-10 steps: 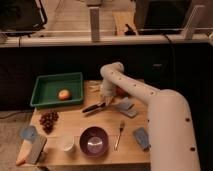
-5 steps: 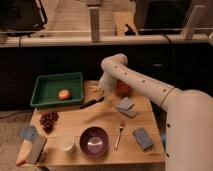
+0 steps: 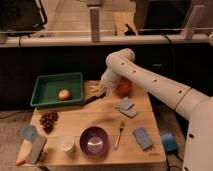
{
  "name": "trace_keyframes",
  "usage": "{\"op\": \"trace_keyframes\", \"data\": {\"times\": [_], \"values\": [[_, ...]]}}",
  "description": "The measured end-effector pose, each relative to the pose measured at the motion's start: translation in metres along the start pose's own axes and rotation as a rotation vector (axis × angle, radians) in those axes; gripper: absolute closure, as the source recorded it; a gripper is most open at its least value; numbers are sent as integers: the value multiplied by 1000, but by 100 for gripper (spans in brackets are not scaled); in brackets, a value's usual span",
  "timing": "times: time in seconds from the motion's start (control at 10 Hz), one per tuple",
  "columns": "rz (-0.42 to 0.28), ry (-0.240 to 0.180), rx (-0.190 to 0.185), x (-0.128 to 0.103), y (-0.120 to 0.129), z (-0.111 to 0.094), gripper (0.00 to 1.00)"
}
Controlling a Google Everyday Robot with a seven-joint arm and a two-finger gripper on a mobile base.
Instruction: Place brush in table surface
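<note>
- Wooden planks make up the table surface [image 3: 100, 120], set in front of a dark wall with a pale rail above it.
- At the far edge, just right of the green tray [image 3: 75, 80], the gripper [image 3: 98, 90] hangs well above the wood at the end of the white arm [image 3: 150, 82].
- Its fingers are closed.
- The brush [image 3: 93, 98] shows as a slim dark stick slanting down-left from below the gripper, beside the tray's right corner; whether it touches the wood or the gripper cannot be told.
- An orange fruit [image 3: 63, 94] lies in the tray.
- Grapes [image 3: 48, 120], a purple bowl [image 3: 94, 141], a white cup [image 3: 65, 144] and a fork [image 3: 119, 135] sit nearer the front.
- A blue-grey cloth [image 3: 126, 107] lies right of centre, with an orange round thing [image 3: 123, 86] behind it.
</note>
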Motion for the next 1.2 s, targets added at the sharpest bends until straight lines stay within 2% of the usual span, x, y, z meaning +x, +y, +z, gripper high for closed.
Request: {"op": "trace_keyframes", "data": {"times": [0.2, 0.4, 0.7, 0.9, 1.2], "values": [[-10, 0, -4, -2, -1, 4, 100], [-19, 0, -25, -3, -1, 14, 100], [-20, -6, -113, -5, 7, 60, 100], [-14, -18, -196, -2, 22, 97, 100], [-9, -52, -299, 2, 41, 136, 100]]}}
